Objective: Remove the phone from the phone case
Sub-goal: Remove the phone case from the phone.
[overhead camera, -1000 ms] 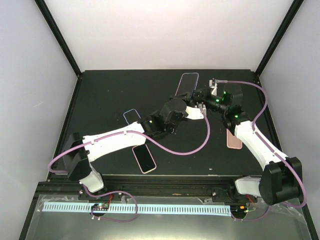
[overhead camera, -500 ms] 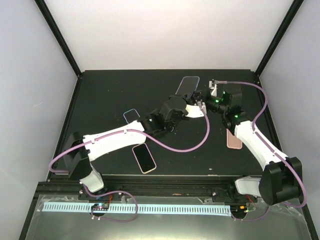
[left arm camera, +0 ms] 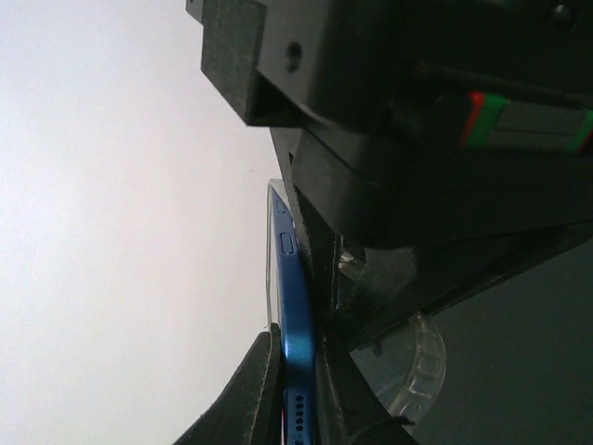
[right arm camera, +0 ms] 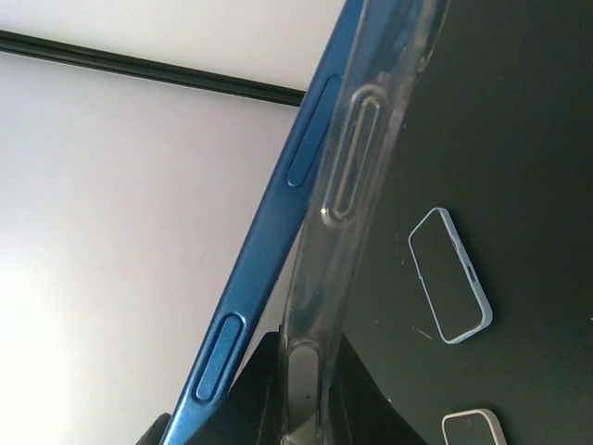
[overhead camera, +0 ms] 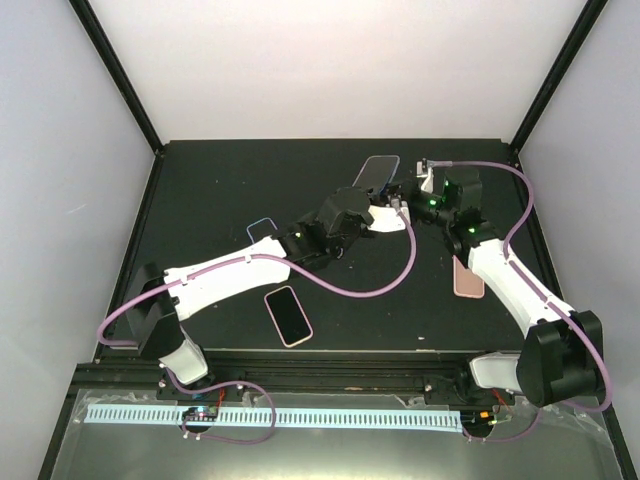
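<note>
Got pink-cased phone [overhead camera: 288,315] lying flat nearest bases, well behind left claw [overhead camera: 392,207]. Bit further out, pink phone [overhead camera: 467,280], behind right claw [right arm camera: 304,371]. Then left claw clamped tight on blue phone [left arm camera: 296,343], gripping its thin edge. Right claw just beside it, pinched closed on clear case [right arm camera: 347,176]. Blue phone peeling away from clear case at claw end, both tilted up and poking out beyond claws.
</note>
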Action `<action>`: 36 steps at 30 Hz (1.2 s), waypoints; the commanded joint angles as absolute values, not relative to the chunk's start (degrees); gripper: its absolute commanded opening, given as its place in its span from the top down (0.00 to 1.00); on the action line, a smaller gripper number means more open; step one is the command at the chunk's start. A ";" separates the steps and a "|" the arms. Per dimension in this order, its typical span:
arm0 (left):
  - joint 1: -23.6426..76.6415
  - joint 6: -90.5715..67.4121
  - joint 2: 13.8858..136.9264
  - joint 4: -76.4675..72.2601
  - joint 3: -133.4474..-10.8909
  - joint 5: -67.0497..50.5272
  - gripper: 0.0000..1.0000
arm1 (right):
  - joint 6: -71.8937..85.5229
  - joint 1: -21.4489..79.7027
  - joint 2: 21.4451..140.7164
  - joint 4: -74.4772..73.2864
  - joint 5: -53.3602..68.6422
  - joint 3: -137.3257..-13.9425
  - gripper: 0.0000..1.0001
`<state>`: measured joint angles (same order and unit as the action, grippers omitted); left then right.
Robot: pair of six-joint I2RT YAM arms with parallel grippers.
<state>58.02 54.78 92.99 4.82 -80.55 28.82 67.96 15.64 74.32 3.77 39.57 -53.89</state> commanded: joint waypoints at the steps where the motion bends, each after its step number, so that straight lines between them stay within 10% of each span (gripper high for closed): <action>1: 54.23 54.40 88.21 0.56 -86.55 33.16 0.98 | 60.56 15.02 74.05 0.58 41.23 -53.82 0.99; 36: 51.99 62.54 86.78 -7.73 -92.59 33.97 0.98 | 63.34 14.44 75.51 -0.80 37.19 -45.77 0.99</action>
